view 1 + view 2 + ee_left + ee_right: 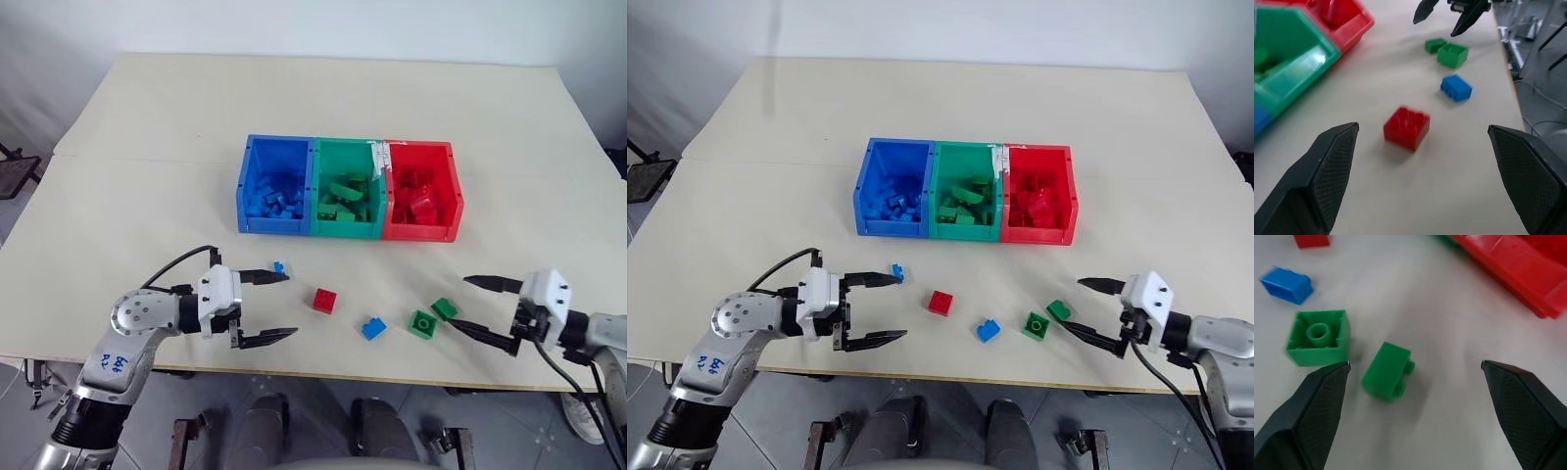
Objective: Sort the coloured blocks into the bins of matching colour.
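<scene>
With both sets of jaws wide apart and nothing held, the small red studded plastic brick [324, 300] on the pale surface [147, 196] is faced by the left gripper [266, 306], and next should probably be pinched and carried to the red square plastic bin [422, 190].

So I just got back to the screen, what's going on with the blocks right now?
Both grippers are open and empty, low over the table. The left gripper faces the red block, with a small blue block by its far finger. The right gripper faces two green blocks. Another blue block lies between. The bins already hold many sorted blocks; five remain loose.
</scene>
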`<control>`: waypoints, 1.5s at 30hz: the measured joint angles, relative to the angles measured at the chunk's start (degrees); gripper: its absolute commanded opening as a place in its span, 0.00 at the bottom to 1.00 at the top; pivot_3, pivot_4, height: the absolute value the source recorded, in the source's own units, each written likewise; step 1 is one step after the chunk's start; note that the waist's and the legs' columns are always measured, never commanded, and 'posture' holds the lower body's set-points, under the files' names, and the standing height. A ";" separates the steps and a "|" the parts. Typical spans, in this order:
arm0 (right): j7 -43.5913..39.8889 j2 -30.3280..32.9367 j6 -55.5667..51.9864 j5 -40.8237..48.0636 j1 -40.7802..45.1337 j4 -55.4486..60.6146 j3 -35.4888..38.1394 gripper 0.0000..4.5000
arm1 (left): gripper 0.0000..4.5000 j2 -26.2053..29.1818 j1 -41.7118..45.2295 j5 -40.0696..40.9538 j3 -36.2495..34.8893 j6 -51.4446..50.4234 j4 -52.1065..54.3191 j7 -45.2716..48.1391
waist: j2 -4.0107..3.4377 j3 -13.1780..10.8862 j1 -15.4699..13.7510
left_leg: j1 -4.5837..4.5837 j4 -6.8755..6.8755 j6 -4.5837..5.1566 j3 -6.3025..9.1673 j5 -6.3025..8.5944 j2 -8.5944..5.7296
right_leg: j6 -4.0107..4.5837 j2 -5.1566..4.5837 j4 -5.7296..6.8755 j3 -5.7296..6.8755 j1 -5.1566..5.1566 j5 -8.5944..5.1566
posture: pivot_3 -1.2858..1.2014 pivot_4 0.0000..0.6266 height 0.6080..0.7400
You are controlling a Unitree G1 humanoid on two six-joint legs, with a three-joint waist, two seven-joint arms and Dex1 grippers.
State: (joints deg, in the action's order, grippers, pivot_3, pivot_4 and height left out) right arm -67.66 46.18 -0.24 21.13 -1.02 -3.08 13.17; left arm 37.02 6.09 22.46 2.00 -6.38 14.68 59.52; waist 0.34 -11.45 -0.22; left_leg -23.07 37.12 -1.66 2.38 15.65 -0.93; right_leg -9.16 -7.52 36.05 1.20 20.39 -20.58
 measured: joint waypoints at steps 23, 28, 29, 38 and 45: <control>0.83 -3.19 1.23 4.19 8.58 -3.55 -4.10 0.20 | 1.00 -2.13 -1.10 1.72 -3.96 -0.27 2.40 -3.89 | -0.14 -0.09 0.76 | 0.84 -0.12 0.05 0.13 0.10 0.17 | -0.04 0.05 -0.17 -0.19 -0.72 0.03 | 0.52 0.24 1.00; 7.94 -6.74 -10.29 5.74 22.09 5.46 -7.78 0.20 | 1.00 -2.16 -5.16 1.50 -8.41 -0.47 1.82 -7.75 | -0.11 -0.08 1.40 | 0.86 -0.13 -0.02 0.21 0.15 0.23 | -0.01 0.11 -0.20 -0.15 -0.71 0.03 | 0.52 0.24 1.00; 10.03 -8.29 -12.17 4.64 25.20 5.81 -9.61 0.20 | 1.00 -2.17 -5.97 1.21 -8.77 -0.47 1.45 -8.44 | -0.11 -0.08 1.51 | 0.81 -0.14 -0.01 0.21 0.16 0.18 | -0.01 0.08 -0.18 -0.16 -0.65 0.03 | 0.52 0.24 1.00; 23.64 -22.72 -12.50 -6.63 41.66 -8.41 -18.03 0.57 | 1.00 -2.84 -10.31 -0.16 -10.48 -0.39 3.21 -12.50 | -0.06 -0.04 0.25 | -0.15 -0.02 0.09 0.25 0.16 -0.02 | 0.01 -0.07 0.03 -0.20 0.34 0.05 | 0.52 0.24 1.00; 21.63 -21.24 -9.55 -7.39 40.07 -8.88 -16.46 0.99 | 1.00 -2.83 -9.65 -0.24 -10.03 -0.89 5.43 -13.69 | -0.06 -0.05 0.19 | -0.18 -0.11 0.09 0.15 0.17 -0.04 | 0.01 -0.04 0.15 -0.04 0.28 0.05 | 0.52 0.24 1.00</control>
State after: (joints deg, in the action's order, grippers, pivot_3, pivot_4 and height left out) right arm -46.03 24.94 -9.79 13.74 39.05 -11.96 -3.29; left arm 34.20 -3.55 22.23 -8.04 -7.27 20.12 45.83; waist 0.28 -11.50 -0.03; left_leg -23.24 37.01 -1.57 2.53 15.81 -0.98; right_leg -9.15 -7.55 36.20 1.16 20.67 -20.53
